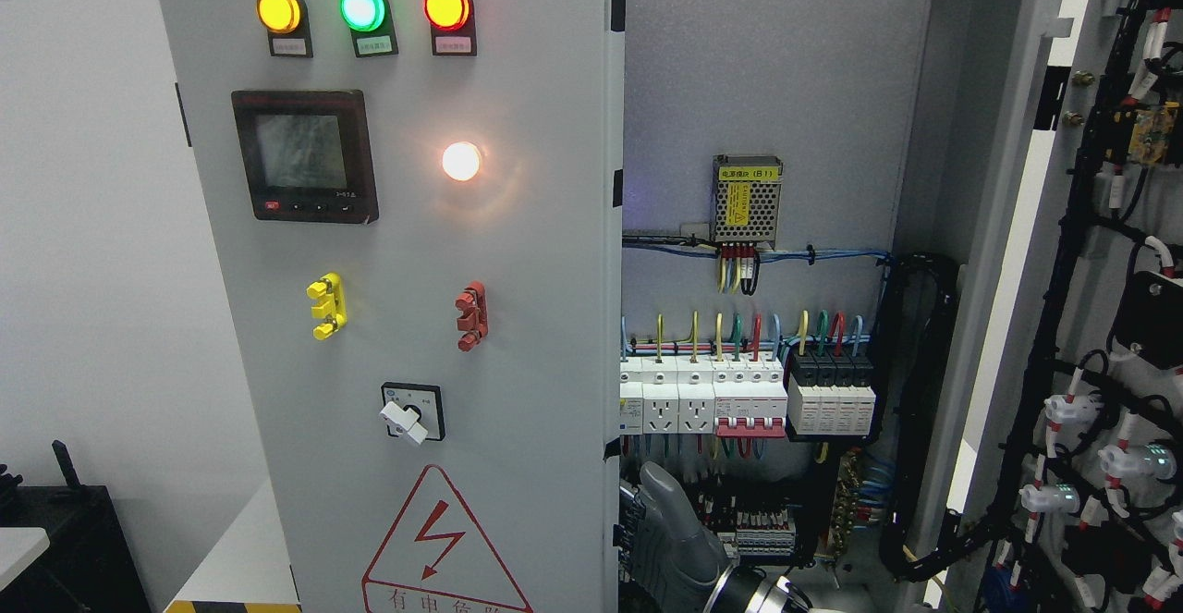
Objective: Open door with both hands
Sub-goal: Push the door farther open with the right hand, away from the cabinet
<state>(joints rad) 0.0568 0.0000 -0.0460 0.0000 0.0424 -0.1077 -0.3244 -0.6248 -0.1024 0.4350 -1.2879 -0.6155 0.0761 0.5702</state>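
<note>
I see tall grey metal cabinet door (397, 317) at 9 o'clock, ajar. Right door (1100, 317) at 3 o'clock, swung wide open. My grey robot hand (670, 539) at 6 o'clock, by left door's edge, wrist coming from right; grip I cannot tell. Behind it, white breaker row (702, 400) and coloured wires (739, 331). Red lightning sign (442, 548) low on left door.

doors (388, 317): 2 | lamps (362, 7): 4 | handles (327, 306): 2 | hand (679, 544): 1
</note>
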